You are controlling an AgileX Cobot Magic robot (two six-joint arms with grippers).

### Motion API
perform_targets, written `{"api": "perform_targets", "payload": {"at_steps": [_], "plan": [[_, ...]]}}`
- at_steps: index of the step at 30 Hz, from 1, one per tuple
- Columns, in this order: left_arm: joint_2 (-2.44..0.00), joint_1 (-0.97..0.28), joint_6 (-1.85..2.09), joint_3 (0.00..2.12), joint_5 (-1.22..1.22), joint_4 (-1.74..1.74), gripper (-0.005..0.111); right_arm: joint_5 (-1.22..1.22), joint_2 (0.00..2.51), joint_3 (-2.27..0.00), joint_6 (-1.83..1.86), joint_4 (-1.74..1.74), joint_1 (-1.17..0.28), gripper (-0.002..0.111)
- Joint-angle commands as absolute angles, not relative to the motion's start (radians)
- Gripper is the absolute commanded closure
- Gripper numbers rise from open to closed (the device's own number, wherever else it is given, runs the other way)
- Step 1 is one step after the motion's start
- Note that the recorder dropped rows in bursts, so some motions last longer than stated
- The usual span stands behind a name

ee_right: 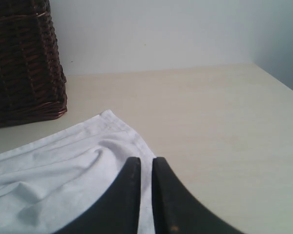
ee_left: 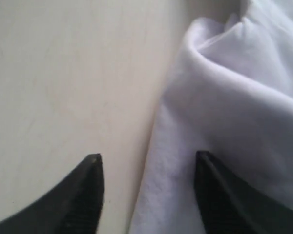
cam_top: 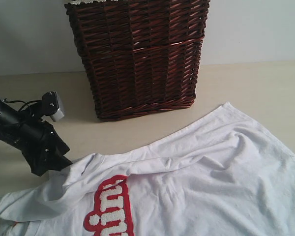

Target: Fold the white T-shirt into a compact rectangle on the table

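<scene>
The white T-shirt [cam_top: 196,167] lies spread and wrinkled on the cream table [cam_top: 246,83], its red band with fuzzy white letters [cam_top: 110,206] near the front. My left gripper [cam_top: 51,164] sits at the shirt's left edge. In the left wrist view this gripper [ee_left: 147,163] is open, one fingertip [ee_left: 90,170] over bare table and the other over the cloth [ee_left: 224,97]. My right gripper [ee_right: 145,165] is out of the exterior view. Its fingers stand almost together well above the table, with the shirt lying below them.
A tall dark wicker basket [cam_top: 142,54] stands at the back of the table, close behind the shirt, and shows again in the right wrist view as the basket [ee_right: 24,58]. A pale wall [ee_right: 151,34] closes off the far edge.
</scene>
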State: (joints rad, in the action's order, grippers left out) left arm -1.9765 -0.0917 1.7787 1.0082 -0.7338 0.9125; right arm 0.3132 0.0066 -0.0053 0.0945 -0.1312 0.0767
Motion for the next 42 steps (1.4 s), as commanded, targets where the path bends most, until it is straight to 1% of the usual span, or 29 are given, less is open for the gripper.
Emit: {"api": "perform_targets", "payload": {"at_steps": [1,2,3,10,12,13,14,15,16,18,19,21,22,23,24,25,26,31,34,35,37,42], "plan": [[-1.948,-0.092,1.81,1.012,-0.693,0.965,0.09,0.306,0.0,0.0,0.102,-0.128,0.083,0.097],[-1.938,-0.092,1.813,1.014,-0.693,0.967,0.102,0.306,0.0,0.0,0.102,-0.128,0.083,0.097],[-1.93,-0.092,1.827,1.014,-0.693,0.967,0.106,0.306,0.0,0.0,0.102,-0.128,0.083,0.097],[-1.856,-0.092,1.88,1.014,-0.598,1.004,0.107,0.306,0.0,0.0,0.102,-0.128,0.083,0.097],[-1.844,-0.092,1.845,1.014,-0.636,1.004,0.106,0.306,0.0,0.0,0.102,-0.128,0.083,0.097],[-1.851,-0.092,1.813,1.014,-0.664,0.985,0.104,0.306,0.0,0.0,0.102,-0.128,0.083,0.097],[-1.875,-0.092,1.772,1.014,-0.73,0.925,0.093,0.306,0.0,0.0,0.102,-0.128,0.083,0.097],[-1.89,-0.092,1.772,1.014,-0.77,0.879,0.085,0.306,0.0,0.0,0.102,-0.128,0.083,0.097],[-1.916,-0.092,1.772,1.014,-0.816,0.804,0.066,0.306,0.0,0.0,0.102,-0.128,0.083,0.097],[-1.948,-0.092,1.775,1.014,-0.797,0.768,0.042,0.306,0.0,0.0,0.102,-0.128,0.083,0.097],[-1.959,-0.092,1.775,1.014,-0.782,0.772,0.042,0.306,0.0,0.0,0.102,-0.128,0.083,0.097],[-1.986,-0.103,1.781,1.014,-0.77,0.771,0.056,0.306,0.0,0.0,0.102,-0.128,0.083,0.097],[-2.0,-0.11,1.791,1.014,-0.768,0.771,0.066,0.306,0.0,0.0,0.102,-0.128,0.083,0.097],[-2.011,-0.121,1.798,1.014,-0.757,0.771,0.074,0.306,0.0,0.0,0.102,-0.128,0.083,0.097],[-2.019,-0.13,1.797,1.012,-0.73,0.771,0.086,0.306,0.0,0.0,0.102,-0.128,0.083,0.097],[-2.019,-0.136,1.797,1.012,-0.716,0.771,0.095,0.306,0.0,0.0,0.102,-0.128,0.083,0.097],[-2.019,-0.141,1.798,1.012,-0.692,0.771,0.107,0.306,0.0,0.0,0.102,-0.128,0.083,0.097],[-2.002,-0.141,1.772,1.012,-0.551,0.771,0.107,0.306,0.0,0.0,0.102,-0.128,0.083,0.097],[-1.957,-0.139,1.757,1.012,-0.368,0.786,0.107,0.306,0.0,0.0,0.102,-0.128,0.083,0.097],[-1.918,-0.139,1.757,1.012,-0.218,0.809,0.107,0.306,0.0,0.0,0.102,-0.128,0.083,0.097],[-1.878,-0.139,1.757,1.024,-0.092,0.815,0.107,0.306,0.0,0.0,0.102,-0.128,0.083,0.097],[-1.879,-0.139,1.776,1.054,-0.036,0.815,0.107,0.306,0.0,0.0,0.102,-0.128,0.083,0.097]]}}
